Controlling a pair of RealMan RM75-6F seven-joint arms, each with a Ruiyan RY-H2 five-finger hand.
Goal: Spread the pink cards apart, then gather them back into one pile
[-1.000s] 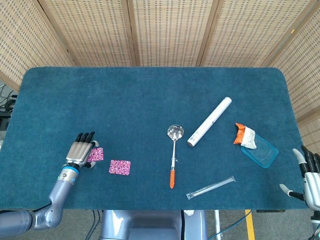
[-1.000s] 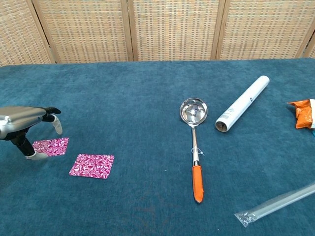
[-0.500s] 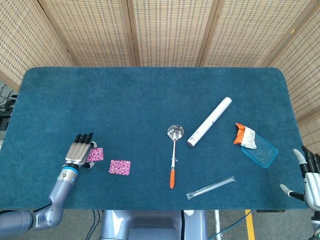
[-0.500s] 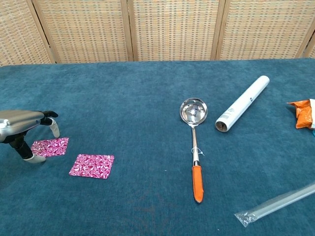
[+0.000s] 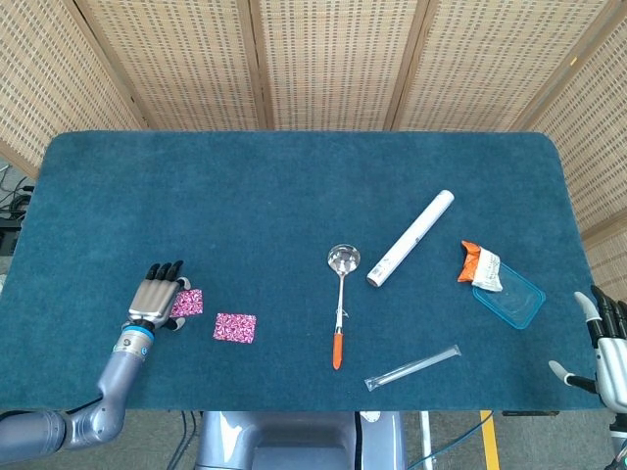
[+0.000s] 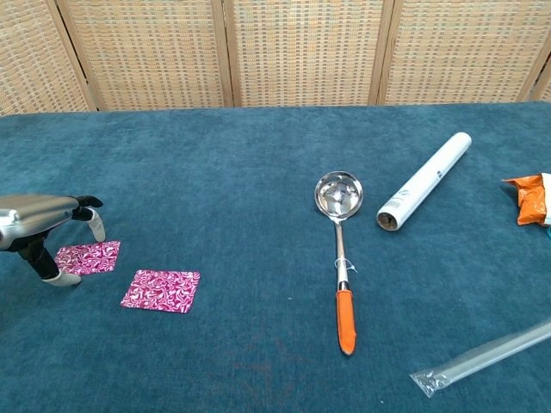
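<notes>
Two pink patterned cards lie flat and apart on the blue cloth at the front left. One card (image 5: 187,302) (image 6: 87,257) sits by my left hand, the other card (image 5: 235,328) (image 6: 161,290) a little to its right. My left hand (image 5: 155,297) (image 6: 41,222) hovers palm down over the left edge of the first card, fingers spread, thumb tip touching the cloth beside it, holding nothing. At the table's front right corner my right hand (image 5: 609,348) is open, far from the cards.
A steel ladle with an orange handle (image 5: 339,304) (image 6: 338,241) lies mid-table. A white tube (image 5: 410,238) (image 6: 424,181), an orange packet (image 5: 480,264) on a blue tray (image 5: 512,298) and a clear wrapped stick (image 5: 411,366) (image 6: 482,354) lie to the right.
My left hand has hardly moved. The cards and my right hand have not moved.
</notes>
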